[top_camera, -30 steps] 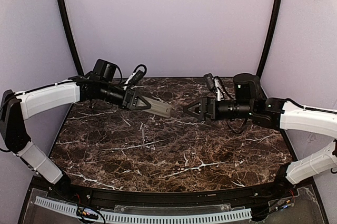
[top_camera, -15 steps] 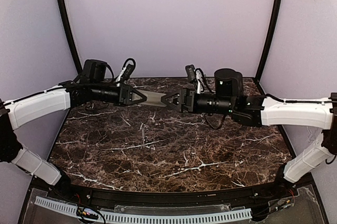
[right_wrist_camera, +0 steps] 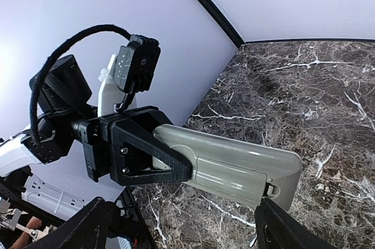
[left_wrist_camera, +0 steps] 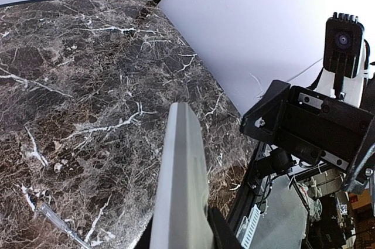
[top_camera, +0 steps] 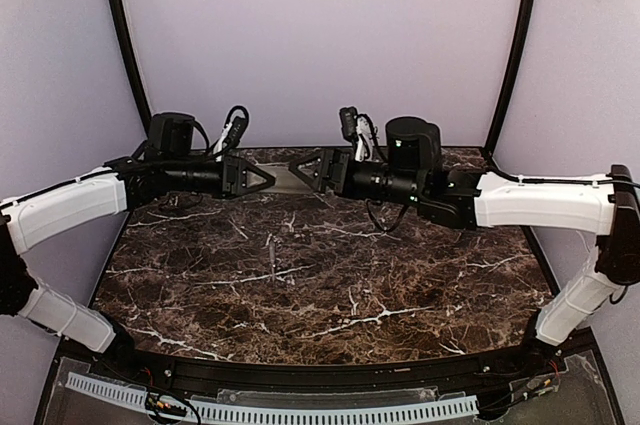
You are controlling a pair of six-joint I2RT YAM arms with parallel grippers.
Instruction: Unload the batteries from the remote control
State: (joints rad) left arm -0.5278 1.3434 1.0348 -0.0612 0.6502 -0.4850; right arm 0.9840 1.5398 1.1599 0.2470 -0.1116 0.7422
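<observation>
Top external view: against a second ago, both arms have shifted toward the far edge of the table (top_camera: 400, 285). The left gripper (top_camera: 266, 178) has drawn back and leftward with the remote (top_camera: 287, 181). The right gripper (top_camera: 298, 166), then well apart from the remote's free end, has closed in on it.

Left jaws are clamped on one end of the remote, which is held in the air, roughly level, over the middle of the table's far edge. Right wrist view: the remote's grey back faces the camera with its cover (right_wrist_camera: 231, 174) in place. The right gripper's fingers (right_wrist_camera: 290, 228) stand apart, the free end just ahead of the right-hand one; no contact is visible.

Room for moving: the back wall (top_camera: 320, 35) lies just behind both grippers, and the arms' elbows stand near the side walls.

Surface: dark brown marble with white veins. Walls are pale lilac, with black curved posts (top_camera: 124, 45) at the far corners.
</observation>
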